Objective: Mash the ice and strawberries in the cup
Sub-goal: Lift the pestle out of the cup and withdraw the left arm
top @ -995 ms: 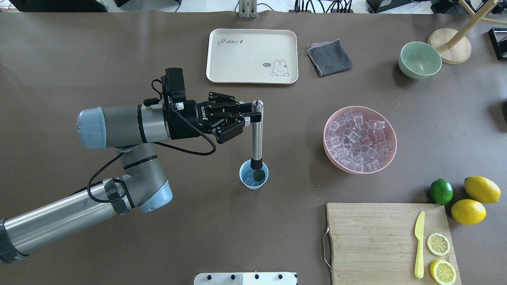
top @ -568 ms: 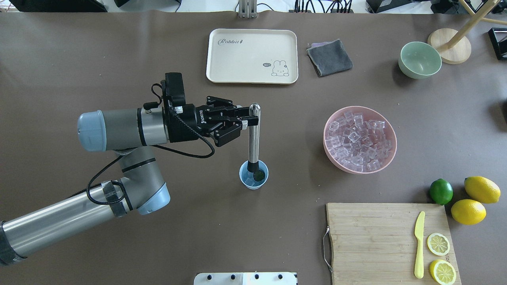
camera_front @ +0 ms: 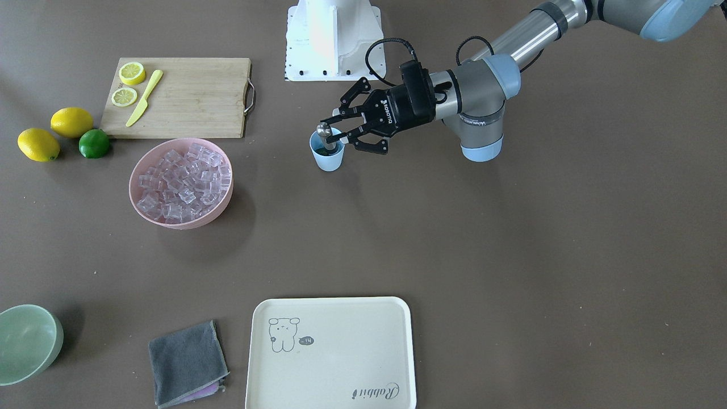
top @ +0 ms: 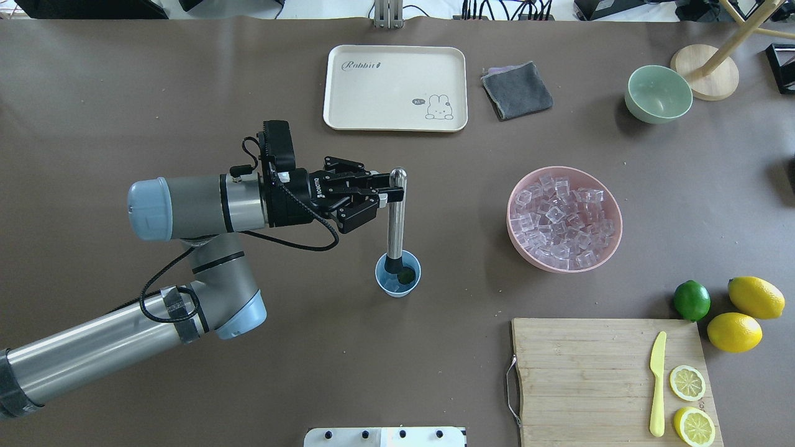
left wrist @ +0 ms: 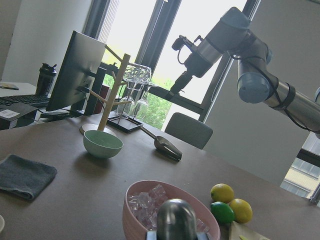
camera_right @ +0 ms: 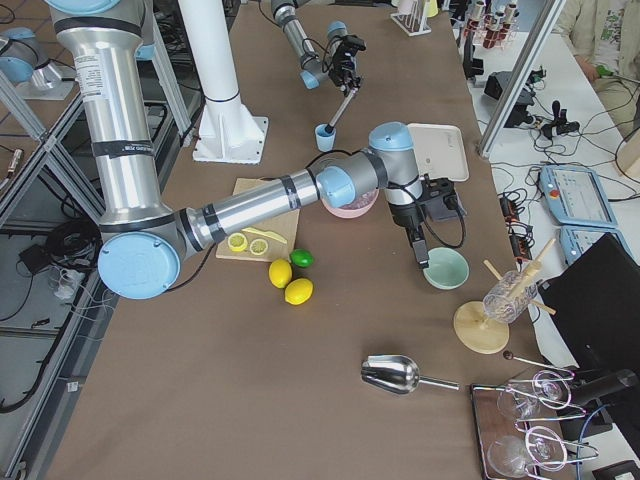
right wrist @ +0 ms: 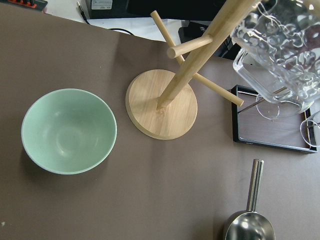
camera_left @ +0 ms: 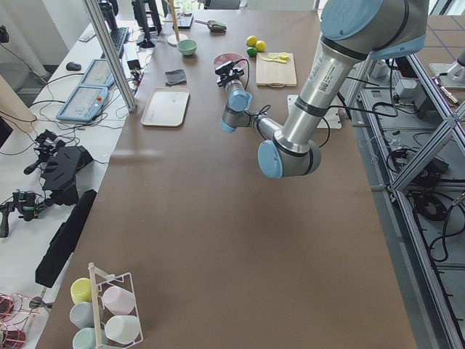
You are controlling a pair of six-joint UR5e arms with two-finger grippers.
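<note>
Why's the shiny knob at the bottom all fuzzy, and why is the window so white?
Left wrist view: the muddler's metal top sits very near the lens, so it blurs; the window is overexposed beside the dim room. Front-facing view: the pink bowl casts a soft shadow.

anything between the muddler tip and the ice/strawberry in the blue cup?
Nothing visible. The left gripper holds the muddler, its black tip inside the cup beside the strawberry, above the ice.

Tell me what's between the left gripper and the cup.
The steel muddler: in the overhead view the left gripper is shut on its top, and its dark tip sits inside the cup. Nothing else is between them.
</note>
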